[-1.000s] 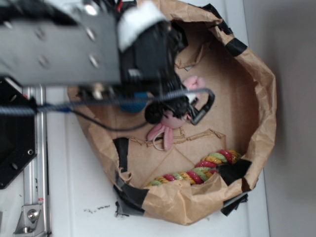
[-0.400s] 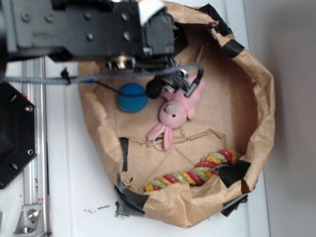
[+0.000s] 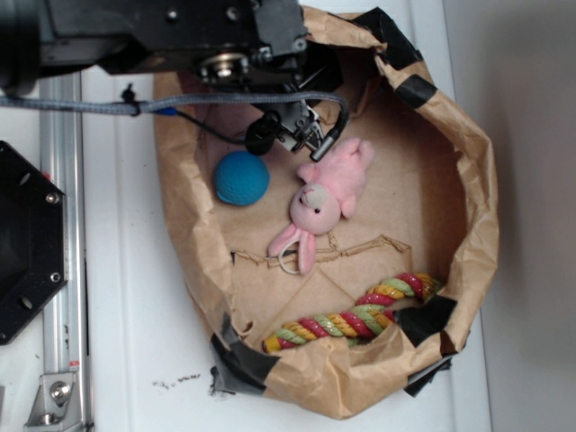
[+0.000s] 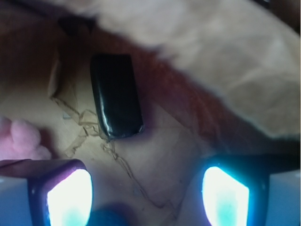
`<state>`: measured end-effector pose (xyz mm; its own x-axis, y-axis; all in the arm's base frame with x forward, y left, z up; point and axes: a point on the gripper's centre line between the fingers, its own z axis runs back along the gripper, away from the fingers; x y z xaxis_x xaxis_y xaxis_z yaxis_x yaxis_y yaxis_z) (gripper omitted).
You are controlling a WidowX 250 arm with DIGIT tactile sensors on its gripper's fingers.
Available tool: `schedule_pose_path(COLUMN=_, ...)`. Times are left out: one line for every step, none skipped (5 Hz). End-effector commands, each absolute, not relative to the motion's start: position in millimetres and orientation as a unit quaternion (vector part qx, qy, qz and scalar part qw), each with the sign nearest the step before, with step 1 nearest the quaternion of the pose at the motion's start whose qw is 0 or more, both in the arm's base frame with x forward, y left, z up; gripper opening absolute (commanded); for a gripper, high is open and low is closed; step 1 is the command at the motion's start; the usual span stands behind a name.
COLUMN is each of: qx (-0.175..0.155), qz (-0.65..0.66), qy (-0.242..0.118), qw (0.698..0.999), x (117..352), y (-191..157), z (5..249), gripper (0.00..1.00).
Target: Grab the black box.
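Gripper (image 3: 306,135), jaws apart and empty, has descended toward the exterior view's upper middle, uncovering 1 blue ball (image 3: 241,177) and 1 pink bunny (image 3: 326,196); 1 striped rope (image 3: 355,317) lies lower right. Wrist view: 1 black box (image 4: 115,95) lies upper left of center, ahead of 2 glowing fingertips (image 4: 69,198).

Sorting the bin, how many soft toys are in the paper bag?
3: blue ball at left, pink bunny in the middle, rope toy along the lower edge. The arm could hide more.
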<state>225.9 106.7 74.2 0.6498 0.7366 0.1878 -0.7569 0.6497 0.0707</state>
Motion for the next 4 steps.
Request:
schedule_pose_path(qx=0.071, qz=0.413, qy=-0.092, qw=0.903, x=226.0, y=120.8, z=89.4, gripper=1.0)
schedule_pose_path(qx=0.071, qz=0.413, qy=-0.092, qw=0.903, x=226.0, y=120.8, z=89.4, gripper=1.0)
schedule_pose_path(qx=0.071, qz=0.413, qy=-0.092, qw=0.903, x=226.0, y=120.8, z=89.4, gripper=1.0)
schedule_pose_path(qx=0.069, qz=0.421, qy=-0.104, qw=0.898, x=239.0, y=125.0, z=73.9, gripper=1.0)
